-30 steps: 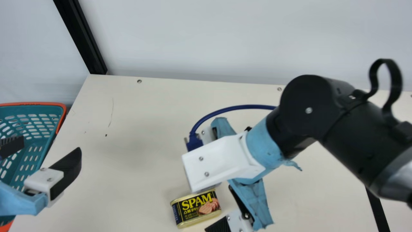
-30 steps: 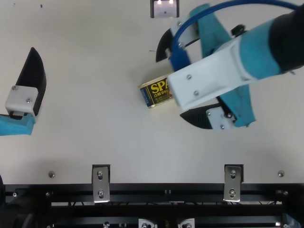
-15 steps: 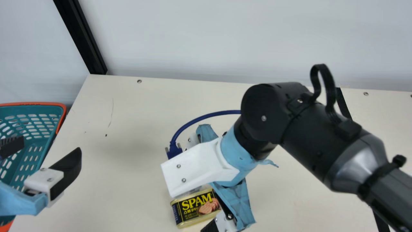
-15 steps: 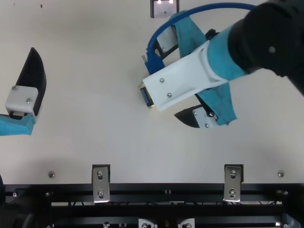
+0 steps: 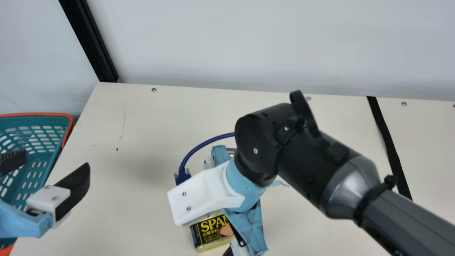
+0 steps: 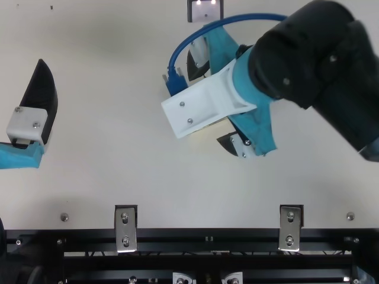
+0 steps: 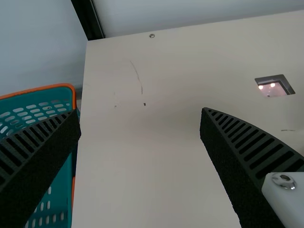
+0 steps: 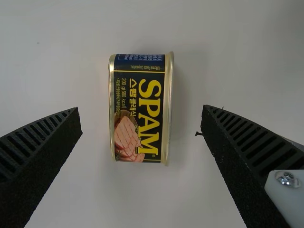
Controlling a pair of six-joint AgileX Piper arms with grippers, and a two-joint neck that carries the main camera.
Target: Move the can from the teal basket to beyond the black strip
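The can [image 5: 210, 234] lies label up on the table, partly under my right gripper. In the top view my right gripper [image 6: 209, 105] is over the can, fingers spread. In the right wrist view the can [image 8: 151, 80] appears in the gap between the open fingers of my right gripper [image 8: 141, 109], touching neither. My left gripper [image 5: 56, 162] is open beside the teal basket [image 5: 37, 115], at the main view's left. In the left wrist view, bare table and the basket's rim [image 7: 40, 90] lie beyond my open left gripper [image 7: 140, 114]. The black strip [image 5: 387, 144] crosses the table at the right.
A small square fitting [image 6: 205, 10] is set in the table beyond my right gripper. A dark post [image 5: 90, 42] rises at the far left corner, before a pale wall [image 5: 249, 42]. Metal brackets [image 6: 125, 228] line the near edge.
My right arm has moved leftward in the main view, bringing its open gripper over the can and uncovering more of the black strip. My left gripper and the can have kept still.
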